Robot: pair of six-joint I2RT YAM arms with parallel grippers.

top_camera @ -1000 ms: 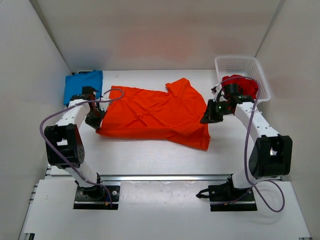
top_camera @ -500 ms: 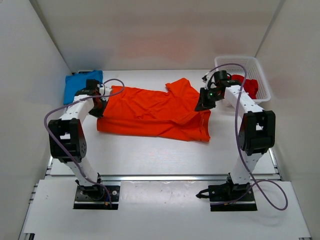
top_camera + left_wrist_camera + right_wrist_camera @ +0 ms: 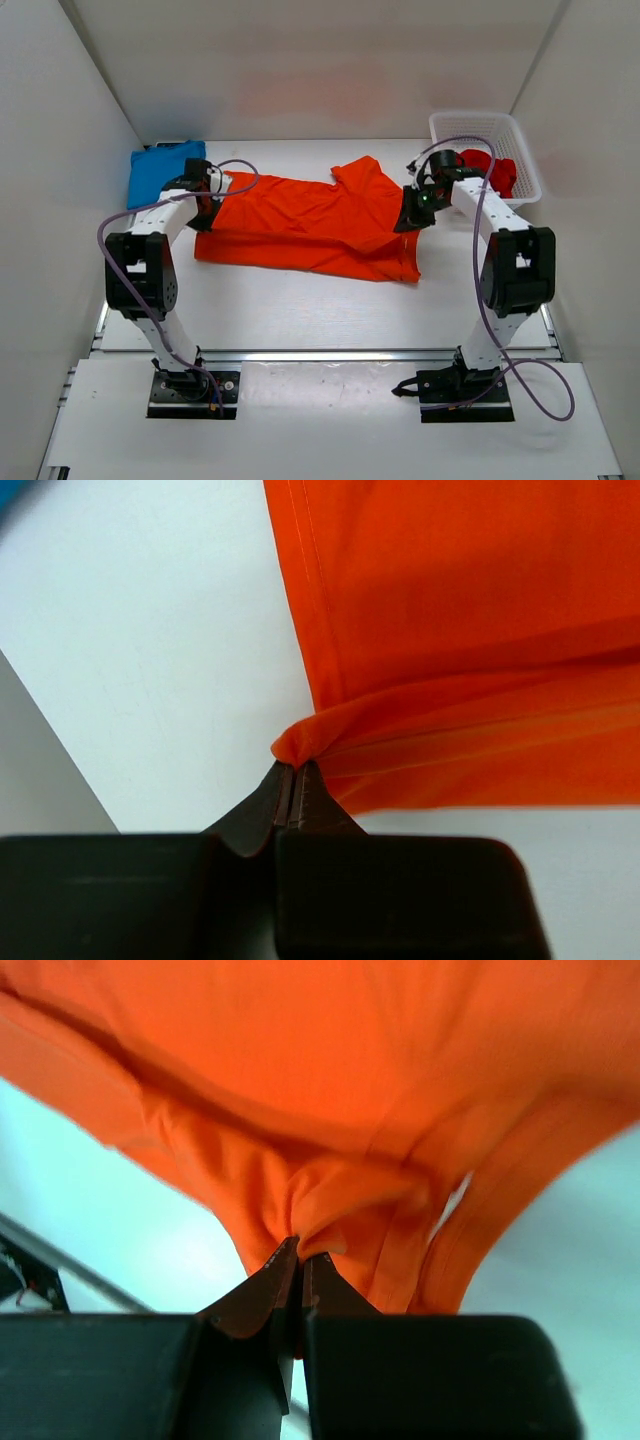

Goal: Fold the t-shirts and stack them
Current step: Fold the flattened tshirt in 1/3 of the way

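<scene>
The orange t-shirt (image 3: 310, 222) lies spread across the middle of the table, its near half doubled over toward the back. My left gripper (image 3: 206, 212) is shut on the shirt's left edge; in the left wrist view the pinched orange fold (image 3: 300, 742) sits at my left gripper (image 3: 291, 768). On the right side, my right gripper (image 3: 413, 216) is shut on bunched orange cloth (image 3: 330, 1200), seen at my right gripper (image 3: 300, 1250). The blue t-shirt (image 3: 160, 170) lies folded at the back left. A deep red t-shirt (image 3: 495, 170) sits in the basket.
The white lattice basket (image 3: 470, 128) stands at the back right corner. White walls enclose the table on the left, back and right. Both arms reach over the table's middle, their purple cables looping above them.
Both grippers carried the shirt's near edge toward the back, folding the orange t-shirt over itself. The right arm's move uncovered more of the red shirt in the basket.
</scene>
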